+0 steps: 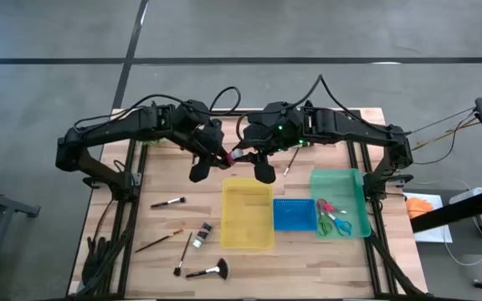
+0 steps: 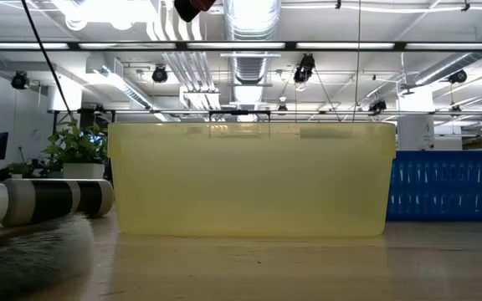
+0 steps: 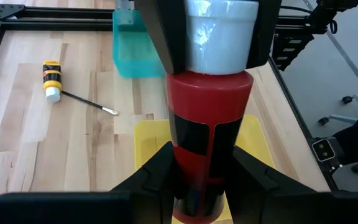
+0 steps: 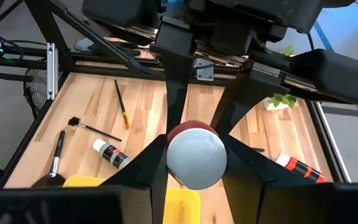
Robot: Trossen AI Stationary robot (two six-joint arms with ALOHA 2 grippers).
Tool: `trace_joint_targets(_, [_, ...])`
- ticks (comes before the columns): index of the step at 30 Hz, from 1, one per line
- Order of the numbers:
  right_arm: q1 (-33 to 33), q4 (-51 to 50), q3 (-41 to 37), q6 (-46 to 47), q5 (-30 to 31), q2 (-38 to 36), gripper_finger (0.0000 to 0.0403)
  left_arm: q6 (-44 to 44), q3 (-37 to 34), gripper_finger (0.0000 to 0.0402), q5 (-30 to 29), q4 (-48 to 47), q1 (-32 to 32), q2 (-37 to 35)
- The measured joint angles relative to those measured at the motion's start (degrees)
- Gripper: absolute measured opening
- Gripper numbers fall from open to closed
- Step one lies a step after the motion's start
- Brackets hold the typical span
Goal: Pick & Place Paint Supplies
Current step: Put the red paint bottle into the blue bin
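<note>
While held: red paint bottle (image 3: pixel 209 124), white cap, black label, showing mid-air
Grippers: left gripper (image 1: pixel 212 164) & right gripper (image 1: pixel 253 160) both pinching it
Hidden: bottle base cut off

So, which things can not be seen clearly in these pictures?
- High view: the red paint bottle between the left hand and right hand is mostly covered by them.
- Low view: the yellow tray hides the table behind it; the fan brush is blurred.
- Right wrist view: only the bottle's white cap shows.

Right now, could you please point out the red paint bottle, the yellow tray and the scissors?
red paint bottle (image 3: pixel 209 118): left wrist view, red body.
yellow tray (image 1: pixel 247 216): high view, bare floor.
scissors (image 1: pixel 331 219): high view, handles, in green tray (image 1: pixel 335 178).
</note>
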Motion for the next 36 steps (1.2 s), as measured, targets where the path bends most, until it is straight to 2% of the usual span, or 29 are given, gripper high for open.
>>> trace_joint_targets(3, [-0.02, 0.16, -0.08, 0.22, -0.08, -0.02, 0.0111, -1.10, 0.00, 0.0128, -0.15, 0.08, -0.03, 0.00])
trace_joint_targets(10, [0.00, -1.77, -0.09, 1.19, 0.08, 0.00, 0.0111, 0.75, 0.00, 0.0244, -2.28, -1.60, 0.10, -0.98])
trace_joint_targets(13, [-0.02, -6.03, -0.09, 2.44, 1.18, -0.37, 0.0111, 3.11, 0.02, 0.0274, -2.78, -5.29, 1.06, -1.58])
trace_joint_targets(18, [0.59, -19.96, -1.20, 6.80, 3.93, -0.78, 0.0111, 4.99, 0.00, 0.0283, -4.74, -9.15, 3.44, -3.83])
trace_joint_targets(20, [1.46, -21.70, -3.36, 8.85, 4.52, -2.09, 0.0111, 5.38, 0.00, 0.0283, -5.76, -9.07, 4.16, -4.94])
trace_joint_targets(27, [5.68, -16.78, -18.99, 19.57, 4.75, -12.88, 0.0111, 5.98, 0.00, 0.0284, -9.23, -8.98, 6.49, -8.34])
trace_joint_targets(36, [15.01, -11.30, -38.11, 38.28, 12.88, -24.43, 0.0111, 5.87, 0.00, 0.0284, -12.86, -8.48, 6.78, -9.77])
